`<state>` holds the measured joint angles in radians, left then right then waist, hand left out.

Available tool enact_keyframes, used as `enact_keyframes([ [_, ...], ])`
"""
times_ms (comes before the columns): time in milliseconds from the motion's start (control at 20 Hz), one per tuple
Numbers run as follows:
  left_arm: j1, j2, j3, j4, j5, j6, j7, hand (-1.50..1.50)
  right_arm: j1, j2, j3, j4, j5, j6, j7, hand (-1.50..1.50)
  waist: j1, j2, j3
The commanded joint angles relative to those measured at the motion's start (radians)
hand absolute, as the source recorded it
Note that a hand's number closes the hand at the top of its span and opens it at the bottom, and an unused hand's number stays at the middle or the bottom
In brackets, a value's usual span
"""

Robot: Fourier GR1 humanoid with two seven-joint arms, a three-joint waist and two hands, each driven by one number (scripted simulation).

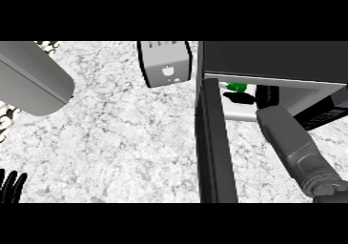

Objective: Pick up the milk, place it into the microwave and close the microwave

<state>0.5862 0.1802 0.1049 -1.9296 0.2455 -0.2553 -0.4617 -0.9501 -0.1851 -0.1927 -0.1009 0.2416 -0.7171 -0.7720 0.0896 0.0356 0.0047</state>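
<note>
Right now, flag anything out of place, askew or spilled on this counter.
Nothing stands out. The microwave has its door open, the right hand is inside beside a green-topped item, and the toaster is upright. Left hand rests open at the lower left.

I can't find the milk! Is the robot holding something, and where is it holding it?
It cannot be told. The right hand reaches into the open microwave, next to something green, but its grip is hidden. The left hand rests open, holding nothing.

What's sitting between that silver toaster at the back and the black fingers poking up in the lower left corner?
Nothing: in the head view only bare speckled grey-white stone counter lies between the silver toaster and the resting black left hand.
</note>
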Motion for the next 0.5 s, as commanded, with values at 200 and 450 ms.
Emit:
enact_keyframes([
  [200, 0.085, -0.044, -0.020, -0.031, -0.047, 0.000, -0.066, -1.50, 0.095, -0.030, -0.052, -0.049, -0.056, 0.185, -0.145, -1.50, -0.027, -0.015, -0.001],
  [450, 0.157, -0.077, -0.078, -0.026, -0.089, -0.030, -0.114, -1.50, 0.095, 0.006, -0.071, -0.052, -0.083, 0.285, -0.158, -1.50, -0.035, -0.021, -0.002],
])
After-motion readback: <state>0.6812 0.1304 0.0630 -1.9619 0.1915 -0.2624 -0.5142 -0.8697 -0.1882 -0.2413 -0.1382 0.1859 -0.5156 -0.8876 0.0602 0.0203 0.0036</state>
